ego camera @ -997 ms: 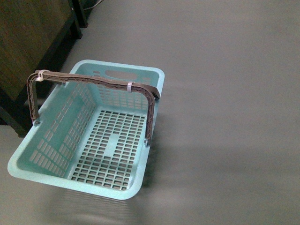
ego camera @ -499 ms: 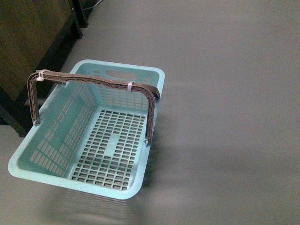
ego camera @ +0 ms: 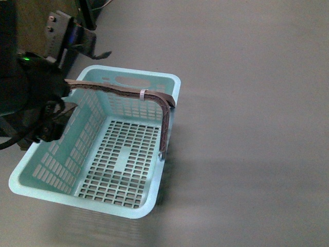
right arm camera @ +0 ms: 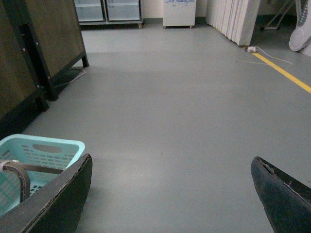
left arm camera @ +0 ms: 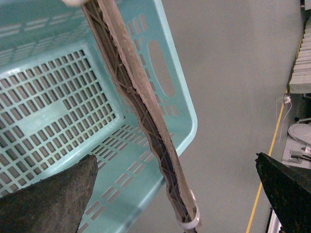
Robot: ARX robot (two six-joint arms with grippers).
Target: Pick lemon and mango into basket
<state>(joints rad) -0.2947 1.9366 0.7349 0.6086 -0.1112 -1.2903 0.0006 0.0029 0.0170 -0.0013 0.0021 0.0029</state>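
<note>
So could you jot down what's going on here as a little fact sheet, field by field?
basket: aqua, lattice walls, on the floor, nothing inside
handle: brown, upright across the basket
left claw: open, holding nothing, above the handle
right claw: open, holding nothing, over the floor
lemon and mango: not in view

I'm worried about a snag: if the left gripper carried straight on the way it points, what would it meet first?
The left gripper would most likely meet the brown handle first; it runs through the gap between the open fingers, with the basket beyond. Depth is unclear.
</note>
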